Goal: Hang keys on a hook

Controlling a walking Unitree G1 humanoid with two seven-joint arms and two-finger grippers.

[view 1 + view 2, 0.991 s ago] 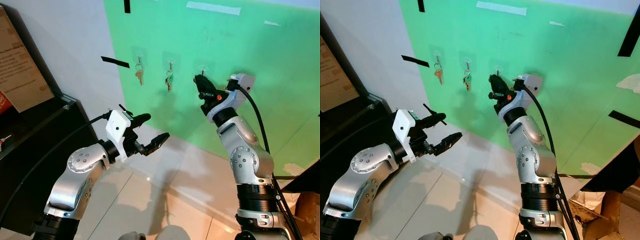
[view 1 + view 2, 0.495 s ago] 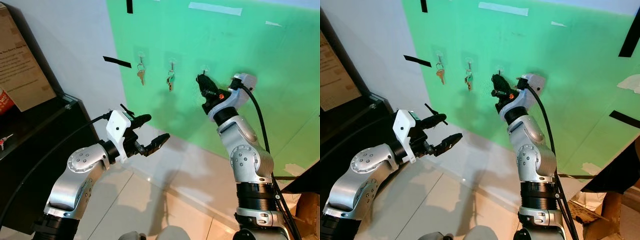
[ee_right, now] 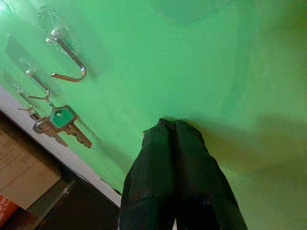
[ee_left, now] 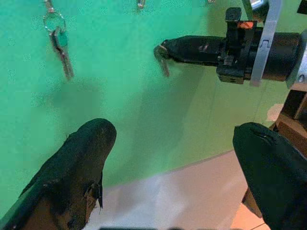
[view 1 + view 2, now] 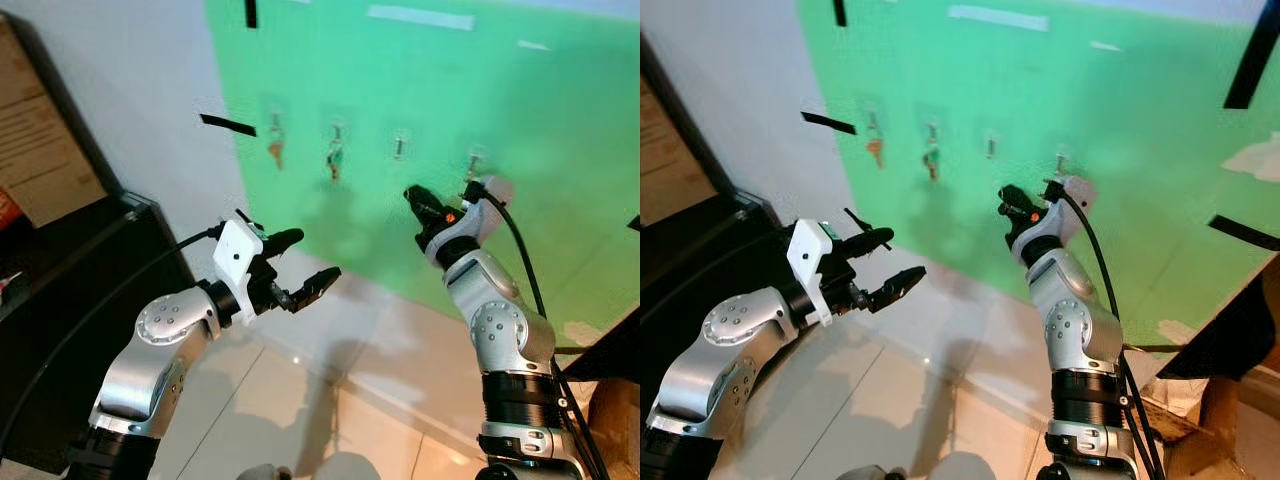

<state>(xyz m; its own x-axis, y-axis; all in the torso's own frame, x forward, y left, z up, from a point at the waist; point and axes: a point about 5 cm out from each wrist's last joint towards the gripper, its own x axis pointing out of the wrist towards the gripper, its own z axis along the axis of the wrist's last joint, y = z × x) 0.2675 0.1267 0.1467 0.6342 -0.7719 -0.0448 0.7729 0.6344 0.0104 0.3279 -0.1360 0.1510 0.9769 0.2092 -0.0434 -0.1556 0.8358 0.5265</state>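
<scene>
Head views: the right gripper (image 5: 414,194) is raised before the green wall panel (image 5: 560,120), below and beside a bare metal hook (image 5: 399,146). The left gripper (image 5: 305,265) hangs spread open, low.

Left wrist view: the right gripper's closed fingers pinch a small silver key (image 4: 162,56).

Right wrist view: a green-tagged key bunch (image 3: 60,124) hangs beyond the bare hook.
</scene>
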